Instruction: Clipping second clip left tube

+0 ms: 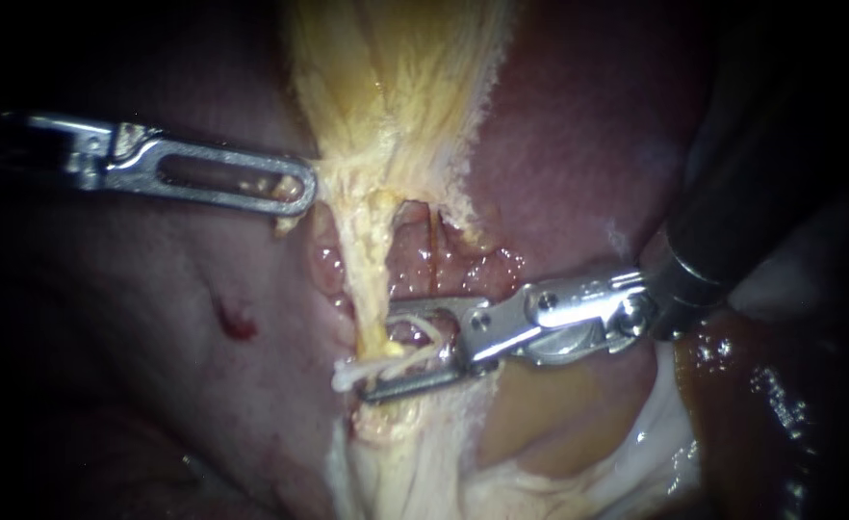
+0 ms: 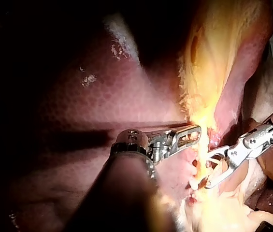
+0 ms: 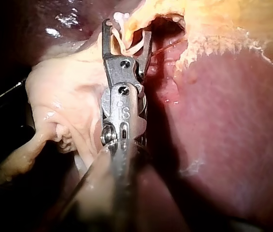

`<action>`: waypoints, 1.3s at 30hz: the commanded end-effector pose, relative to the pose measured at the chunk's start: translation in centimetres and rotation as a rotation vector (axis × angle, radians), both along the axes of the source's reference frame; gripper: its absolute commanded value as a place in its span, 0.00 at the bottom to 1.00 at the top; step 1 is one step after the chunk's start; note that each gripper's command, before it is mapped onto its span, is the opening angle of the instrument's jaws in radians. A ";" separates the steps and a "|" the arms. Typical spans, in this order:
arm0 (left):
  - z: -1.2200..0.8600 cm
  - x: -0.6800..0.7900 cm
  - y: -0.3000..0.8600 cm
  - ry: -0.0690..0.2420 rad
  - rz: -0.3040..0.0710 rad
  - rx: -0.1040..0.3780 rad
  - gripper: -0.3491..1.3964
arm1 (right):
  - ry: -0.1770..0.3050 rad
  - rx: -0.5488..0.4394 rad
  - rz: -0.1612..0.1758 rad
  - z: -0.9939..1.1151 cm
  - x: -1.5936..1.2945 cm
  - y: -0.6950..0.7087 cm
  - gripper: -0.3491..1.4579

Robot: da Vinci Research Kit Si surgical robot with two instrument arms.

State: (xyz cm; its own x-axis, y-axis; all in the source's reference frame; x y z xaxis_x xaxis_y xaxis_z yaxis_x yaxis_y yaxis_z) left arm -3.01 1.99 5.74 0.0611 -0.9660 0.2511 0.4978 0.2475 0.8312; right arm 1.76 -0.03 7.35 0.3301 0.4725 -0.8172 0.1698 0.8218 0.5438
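the left tube [image 1: 374, 279] is a pale yellow strand running down from the yellow tissue [image 1: 396, 87], drawn taut, so a clip fired now could go wrong in a few ways. a white clip [image 1: 349, 376] already shows at the same level, its end poking out past the jaw tips. i cannot tell whether it sits on the tube or rides in the jaws. if it is on the tube, closing here may land on top of it or knock it loose. the jaws also cross the tube at a slant, so the clip may catch only part of the strand, or gather in the shreds of loose tissue beside it. the thin reddish tube [image 1: 434, 252] runs just beside the upper jaw and could get nipped if the tip wanders. a stronger pull from the other side could tear the stretched strand.

the tube lies between the jaws of the right instrument [image 1: 383, 352], which stand apart, one above and one below it, not yet squeezed down. further out, the left instrument [image 1: 295, 188] looks closed on the edge of the yellow tissue, holding it aside, well apart from the clipping site. the liver [image 1: 578, 144] lies behind it all.
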 end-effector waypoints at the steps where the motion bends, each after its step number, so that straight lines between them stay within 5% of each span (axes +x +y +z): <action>1: 0.00 0.00 0.00 0.000 0.000 0.000 0.00 | -0.001 0.005 0.002 0.00 0.00 0.01 0.47; 7: 0.00 0.00 0.00 0.000 0.000 0.000 0.00 | 0.017 0.048 0.022 -0.04 0.00 0.02 0.47; 29: 0.00 -0.01 0.00 0.000 0.000 0.000 0.00 | 0.173 0.208 -0.015 -0.16 0.39 -0.15 0.47; 39: 0.01 -0.01 0.00 0.001 -0.001 0.000 0.00 | 0.203 0.235 -0.018 -0.11 0.55 -0.20 0.47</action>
State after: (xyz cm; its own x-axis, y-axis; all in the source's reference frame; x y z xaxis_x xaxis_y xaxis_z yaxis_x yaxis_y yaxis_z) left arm -3.02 1.99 5.75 0.0606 -0.9660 0.2512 0.4982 0.2474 0.8311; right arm 2.31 -0.23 7.24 0.1805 0.6528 -0.7357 0.3074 0.6730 0.6727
